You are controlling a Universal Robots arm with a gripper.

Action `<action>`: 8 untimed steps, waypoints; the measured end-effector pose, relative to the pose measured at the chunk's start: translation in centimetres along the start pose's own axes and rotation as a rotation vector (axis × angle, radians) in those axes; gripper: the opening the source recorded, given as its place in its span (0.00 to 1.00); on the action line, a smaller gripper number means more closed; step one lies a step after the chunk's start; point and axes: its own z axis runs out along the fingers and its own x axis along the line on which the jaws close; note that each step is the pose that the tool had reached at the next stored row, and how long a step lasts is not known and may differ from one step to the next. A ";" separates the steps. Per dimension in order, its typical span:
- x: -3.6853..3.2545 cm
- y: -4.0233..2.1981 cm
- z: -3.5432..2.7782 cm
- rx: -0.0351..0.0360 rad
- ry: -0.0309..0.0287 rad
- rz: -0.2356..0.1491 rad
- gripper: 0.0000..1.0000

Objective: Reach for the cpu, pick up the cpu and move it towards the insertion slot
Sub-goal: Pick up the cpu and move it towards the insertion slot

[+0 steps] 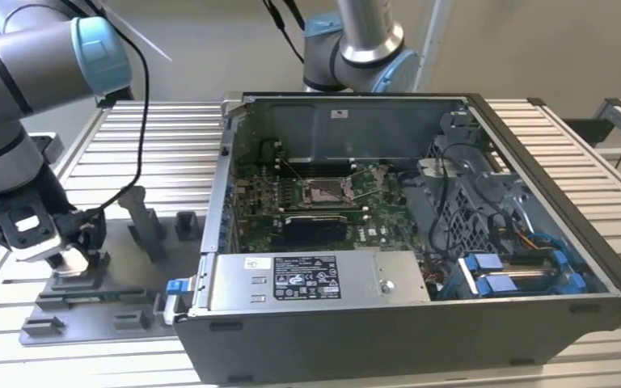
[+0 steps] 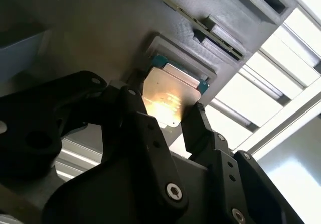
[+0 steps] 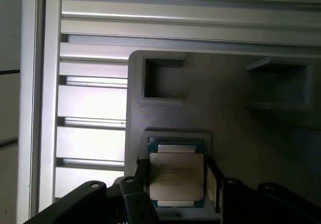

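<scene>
Saw hand [image 2: 164, 106] low astride cpu [image 2: 168, 91] in the second wrist view; couldn't tell if clamped or loose. Found cpu seated flat in grey fixture [image 3: 225, 98] pocket on slatted counter [image 1: 127, 137]. Spotted insertion slot [image 1: 323, 191] on green board inside open computer case [image 1: 397, 331], well apart from cpu.

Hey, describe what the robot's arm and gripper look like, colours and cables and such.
The arm is silver-grey round tubing with light blue joint caps, and a black cable runs alongside it. In the second wrist view, the gripper is matte black, built of angular linked bars fastened with small hex screws.
</scene>
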 end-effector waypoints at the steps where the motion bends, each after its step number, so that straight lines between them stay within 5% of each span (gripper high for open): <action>1: 0.00 0.01 -0.20 0.0001 0.0000 0.000 0.00; 8: 0.00 0.05 -1.40 -0.0001 -0.0002 0.001 0.00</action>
